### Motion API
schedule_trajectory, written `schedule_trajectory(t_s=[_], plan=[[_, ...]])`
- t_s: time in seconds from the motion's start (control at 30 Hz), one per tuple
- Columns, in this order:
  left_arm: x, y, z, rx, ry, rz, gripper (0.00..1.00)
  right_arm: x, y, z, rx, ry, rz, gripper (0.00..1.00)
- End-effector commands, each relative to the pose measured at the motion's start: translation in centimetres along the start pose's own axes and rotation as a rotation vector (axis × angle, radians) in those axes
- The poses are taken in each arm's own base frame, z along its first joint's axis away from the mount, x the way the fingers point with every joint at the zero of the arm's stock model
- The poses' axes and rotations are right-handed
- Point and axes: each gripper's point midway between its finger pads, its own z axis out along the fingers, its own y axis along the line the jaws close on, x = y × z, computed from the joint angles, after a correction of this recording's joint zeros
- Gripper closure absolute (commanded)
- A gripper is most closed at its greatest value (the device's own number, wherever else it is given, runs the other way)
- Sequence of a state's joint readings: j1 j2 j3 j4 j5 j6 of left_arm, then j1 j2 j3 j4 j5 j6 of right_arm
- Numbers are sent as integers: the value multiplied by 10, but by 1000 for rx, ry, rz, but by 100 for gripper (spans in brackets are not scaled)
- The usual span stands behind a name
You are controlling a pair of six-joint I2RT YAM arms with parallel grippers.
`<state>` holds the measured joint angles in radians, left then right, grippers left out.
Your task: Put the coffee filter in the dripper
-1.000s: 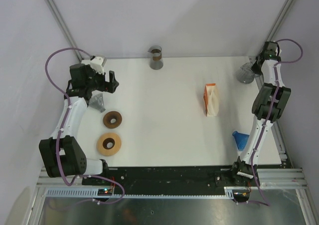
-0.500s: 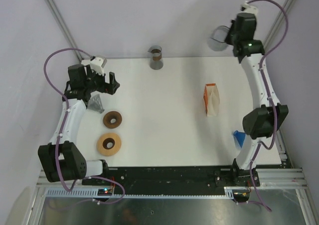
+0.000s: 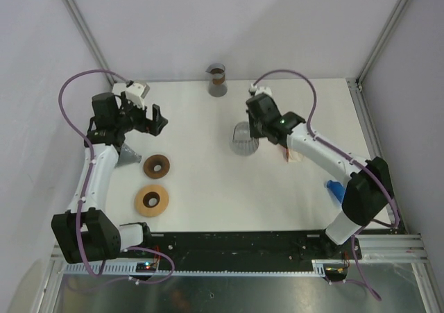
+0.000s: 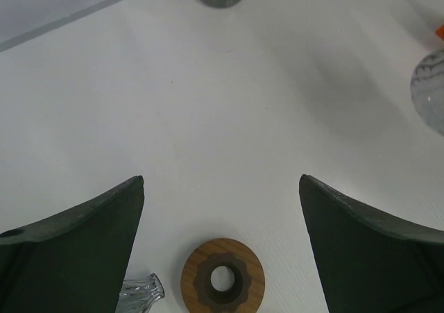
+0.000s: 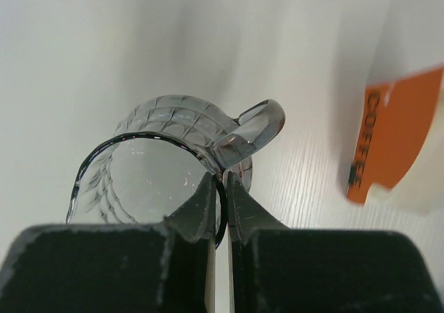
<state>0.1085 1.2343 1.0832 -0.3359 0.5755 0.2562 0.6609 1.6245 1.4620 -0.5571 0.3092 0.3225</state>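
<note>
Nearest the arm bases, a blue object (image 3: 334,191) lies at the right edge of the table (image 3: 208,188). A light wooden ring (image 3: 152,199) sits on the left, with a dark wooden ring (image 3: 157,165) just beyond it. A small glass piece (image 3: 127,157) stands beside that, under the left arm. All four lie apart from the work and are probably set out for other steps.

Mid-table, the right hand (image 5: 220,188) is clamped tight on the rim of the glass dripper (image 5: 163,167), right beside its handle, with one finger inside the wall and one outside. I judge the thin edge was chosen because the ribbed cone is too broad to span. The grip also keeps the mouth open and unobstructed. From above, the dripper is near the table's centre, and it is held clear of the surface.

Just to its right, partly under the right forearm, is the orange filter pack (image 5: 392,143), where the coffee filters are. None is in the dripper yet. Putting the dripper near the pack looks like staging for a short transfer.

Further back on the left, the left hand (image 3: 154,117) hovers with its fingers spread wide and holds nothing, so it is presumably free to fetch a filter. Farthest off, a glass carafe (image 3: 217,80) stands at the table's back edge.
</note>
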Motion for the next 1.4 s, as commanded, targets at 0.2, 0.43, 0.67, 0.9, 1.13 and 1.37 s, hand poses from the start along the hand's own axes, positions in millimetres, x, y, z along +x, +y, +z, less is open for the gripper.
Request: schedule_trajectory(t_s=[0.2,0.43,0.67,0.9,1.13,1.37], plan=[[82,3,12,-43,275,156,10,86,18,-20,12,94,78,100],[134,10,11,-112,452,236,18,122,30,-5,0,152,55,100],[160,43,-4,-157,529,250,12,139,34,1,9,185,26,100],[181,34,2,-70,552,251,10,152,34,7,14,205,7,93],[197,45,5,-82,618,259,12,147,42,-1,-30,195,-3,63],[212,52,15,-77,672,233,16,128,53,-19,-115,147,-13,51]])
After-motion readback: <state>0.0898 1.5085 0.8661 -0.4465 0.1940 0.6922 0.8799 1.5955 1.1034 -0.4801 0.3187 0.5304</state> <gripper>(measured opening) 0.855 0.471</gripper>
